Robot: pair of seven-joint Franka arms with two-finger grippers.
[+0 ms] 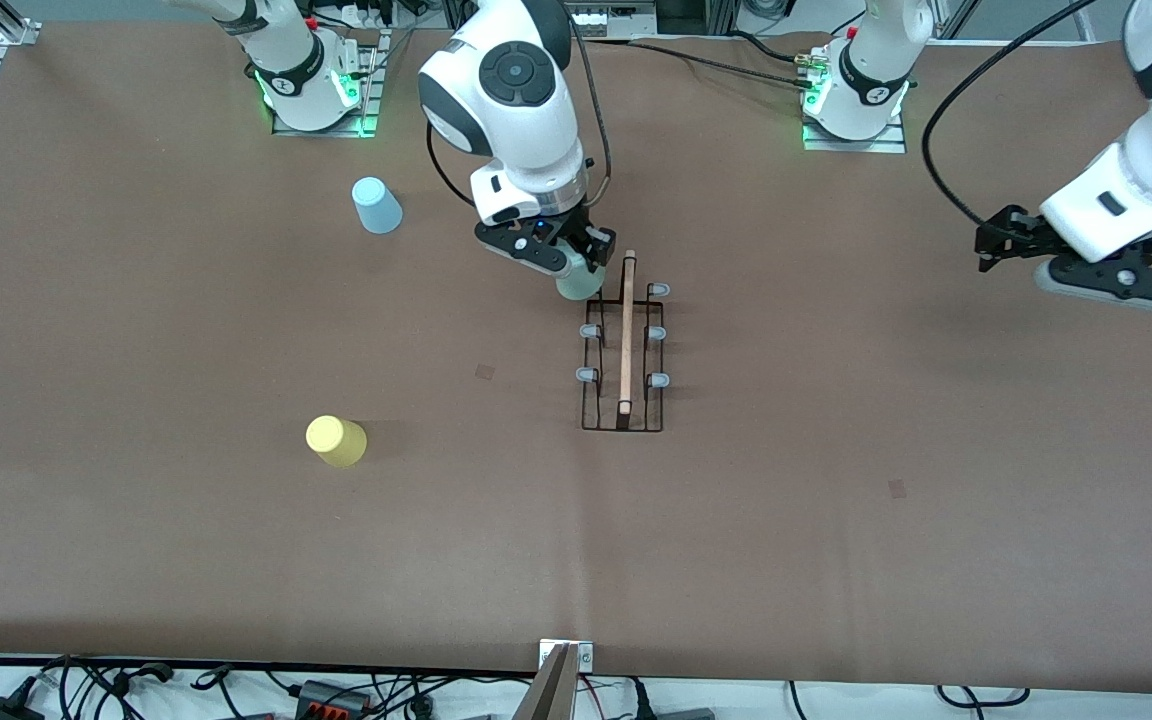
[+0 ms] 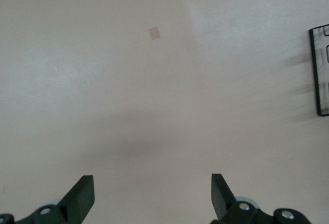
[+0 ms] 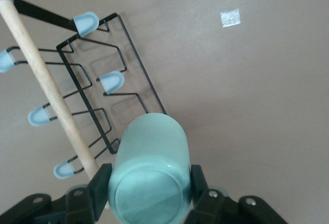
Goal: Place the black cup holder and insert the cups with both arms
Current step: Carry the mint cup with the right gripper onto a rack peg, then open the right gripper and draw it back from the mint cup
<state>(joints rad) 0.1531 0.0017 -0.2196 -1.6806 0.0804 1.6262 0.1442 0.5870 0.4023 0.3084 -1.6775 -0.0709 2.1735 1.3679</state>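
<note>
The yellow cup (image 1: 336, 441) sits upside down on the brown counter (image 1: 836, 520), nearest the front camera. The black cup holder (image 1: 624, 345) stands mid-counter. The right gripper (image 1: 564, 256) is clamped on the green cup (image 3: 150, 175) over the holder's end nearest the bases. The blue cup (image 1: 376, 205) stands near the right arm's base. The left gripper (image 2: 152, 196) hovers with fingers apart over bare counter at the left arm's end.

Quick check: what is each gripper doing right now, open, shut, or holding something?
Left gripper: open, holding nothing, over bare table toward the left arm's end.
Right gripper: shut on the sage green cup, over the end of the black cup holder nearest the bases.
</note>
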